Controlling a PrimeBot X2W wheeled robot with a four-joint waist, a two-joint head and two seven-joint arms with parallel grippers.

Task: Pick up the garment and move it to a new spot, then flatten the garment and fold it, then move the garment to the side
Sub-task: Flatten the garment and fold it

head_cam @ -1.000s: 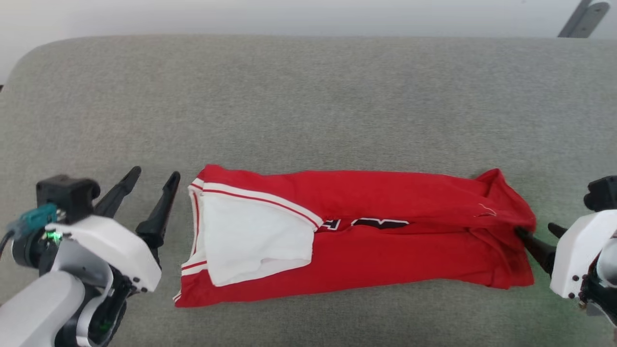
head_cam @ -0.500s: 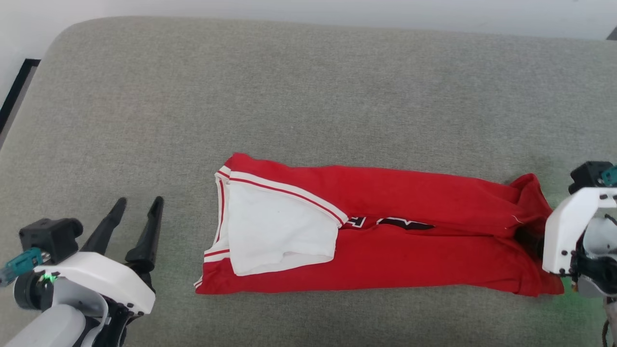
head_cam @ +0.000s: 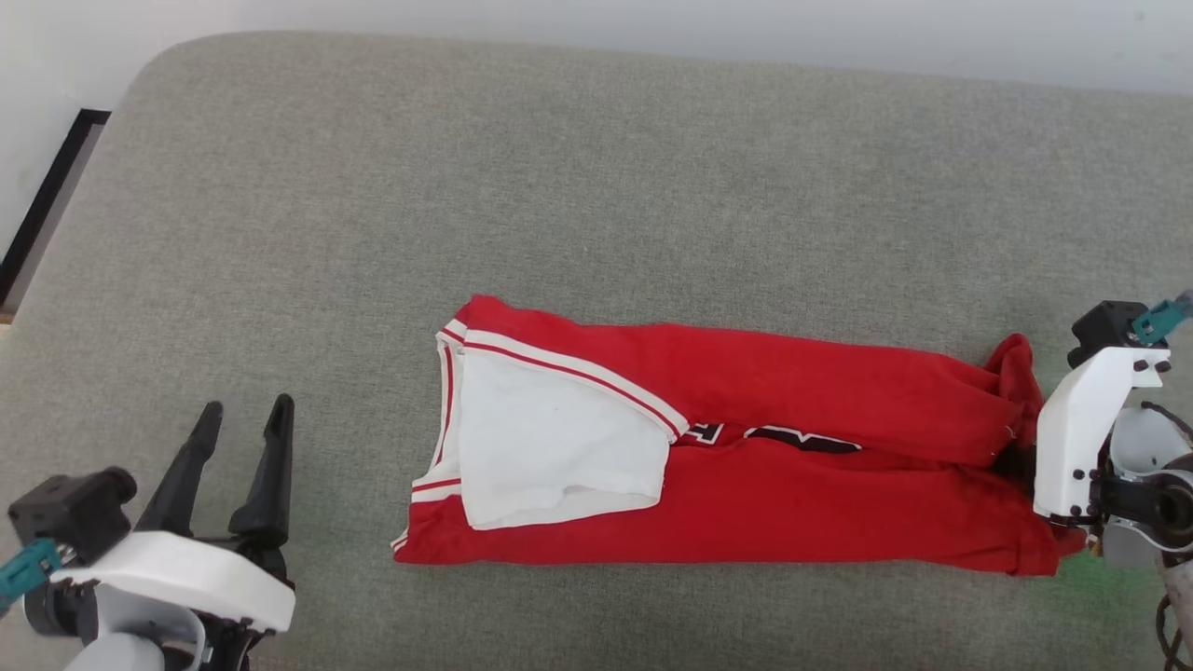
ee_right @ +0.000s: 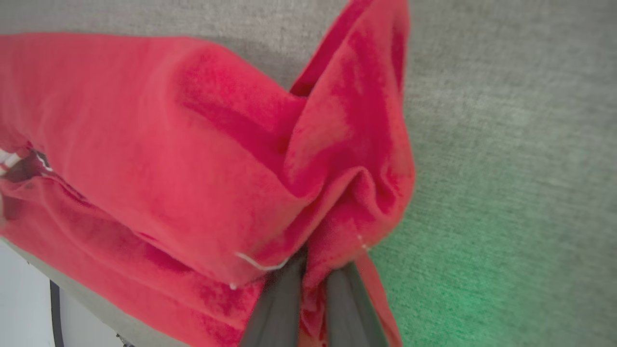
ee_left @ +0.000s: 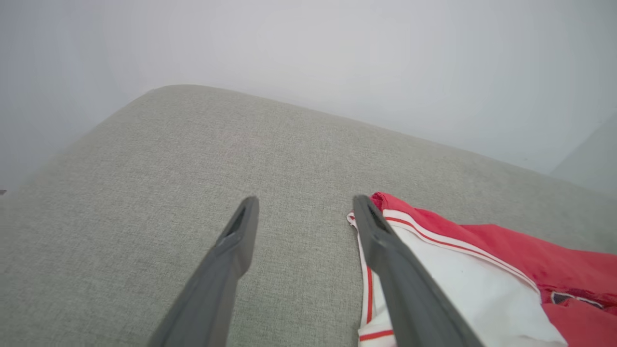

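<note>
The garment [head_cam: 792, 503] lies on the grey cushion, folded into a long red strip. Its white sleeve [head_cam: 550, 447] is on top at the left end, and black letters peek out at the middle fold. My right gripper [head_cam: 1021, 463] is at the strip's right end, its fingers mostly hidden behind the white wrist housing. The right wrist view shows the right gripper [ee_right: 312, 270] shut on bunched red cloth of the garment [ee_right: 193, 168]. My left gripper [head_cam: 247, 405] stands open at the lower left, apart from the collar end. In the left wrist view the left gripper [ee_left: 305, 200] holds nothing, with the garment [ee_left: 482, 270] to its right.
The grey cushion [head_cam: 559, 186] stretches wide behind and to both sides of the garment, with a rounded corner at the far left. A pale wall runs along its back edge. A dark strip [head_cam: 47, 196] lies beyond the left edge. Green light glows on the fabric by the right wrist.
The head camera has shifted. My right gripper has shut on the garment's right end, which now bunches upward. My left gripper sits farther from the collar end than before, still open.
</note>
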